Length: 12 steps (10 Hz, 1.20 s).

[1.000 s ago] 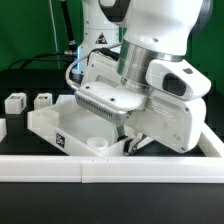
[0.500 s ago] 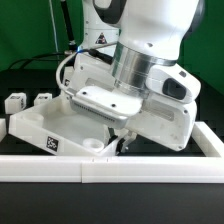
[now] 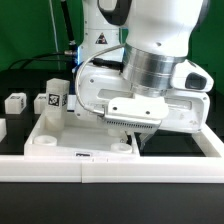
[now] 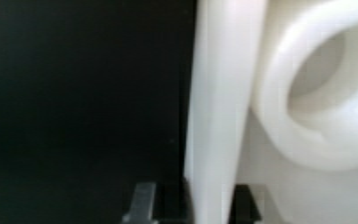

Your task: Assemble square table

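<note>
The square tabletop (image 3: pixel 58 138), a white slab with a raised rim and round corner sockets, lies flat just behind the front wall. My gripper (image 3: pixel 137 141) is at its corner on the exterior view's right, shut on the rim. In the wrist view the rim (image 4: pixel 218 100) runs as a white strip between my two dark fingers (image 4: pixel 146 202), with the gripper (image 4: pixel 195 205) closed round it and a round socket (image 4: pixel 327 90) beside it. Four white legs stand at the exterior view's left: a taller tagged one in the tabletop's back-left socket, two small ones behind it, and one at the edge (image 3: pixel 2 128).
The long low white border wall (image 3: pixel 110 166) runs along the front, touching or nearly touching the tabletop's front edge. The arm's large white body (image 3: pixel 160 70) hides the back right of the table. The table surface is black.
The tabletop has swung round with my gripper, from skewed to square against the front wall. My gripper has turned and shifted to the exterior view's right.
</note>
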Each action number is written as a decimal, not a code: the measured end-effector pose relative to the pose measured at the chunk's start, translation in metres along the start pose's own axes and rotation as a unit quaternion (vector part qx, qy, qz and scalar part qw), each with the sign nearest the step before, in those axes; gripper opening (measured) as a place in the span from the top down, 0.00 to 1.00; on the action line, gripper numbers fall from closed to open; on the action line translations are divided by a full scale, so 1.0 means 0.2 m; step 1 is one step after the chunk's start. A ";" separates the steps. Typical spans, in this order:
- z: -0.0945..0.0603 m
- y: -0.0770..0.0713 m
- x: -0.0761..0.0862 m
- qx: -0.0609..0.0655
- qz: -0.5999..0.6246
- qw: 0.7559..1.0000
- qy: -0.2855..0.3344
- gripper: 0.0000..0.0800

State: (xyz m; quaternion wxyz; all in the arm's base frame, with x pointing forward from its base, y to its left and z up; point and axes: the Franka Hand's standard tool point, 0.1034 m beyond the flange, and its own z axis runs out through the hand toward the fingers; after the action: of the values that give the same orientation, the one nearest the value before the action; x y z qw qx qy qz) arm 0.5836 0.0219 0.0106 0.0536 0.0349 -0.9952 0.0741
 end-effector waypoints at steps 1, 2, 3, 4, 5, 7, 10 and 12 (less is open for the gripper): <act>0.00 -0.01 0.01 -0.001 -0.020 1.000 0.002 0.91; 0.00 -0.01 0.01 -0.002 -0.002 1.000 0.002 0.91; 0.00 -0.01 0.01 -0.002 -0.001 1.000 0.002 0.91; 0.00 -0.01 0.01 -0.002 0.000 1.000 0.002 0.91; 0.00 0.00 0.00 -0.009 -0.002 1.000 -0.001 0.91; -0.01 0.07 -0.02 -0.017 -0.003 1.000 0.002 0.91; -0.03 0.18 -0.03 -0.026 0.010 1.000 0.012 0.91; -0.05 0.30 -0.04 -0.021 0.023 0.999 0.032 0.91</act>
State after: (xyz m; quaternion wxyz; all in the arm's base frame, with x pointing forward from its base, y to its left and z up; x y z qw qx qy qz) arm 0.5882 0.0828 0.0115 0.0840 0.0083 -0.9949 0.0557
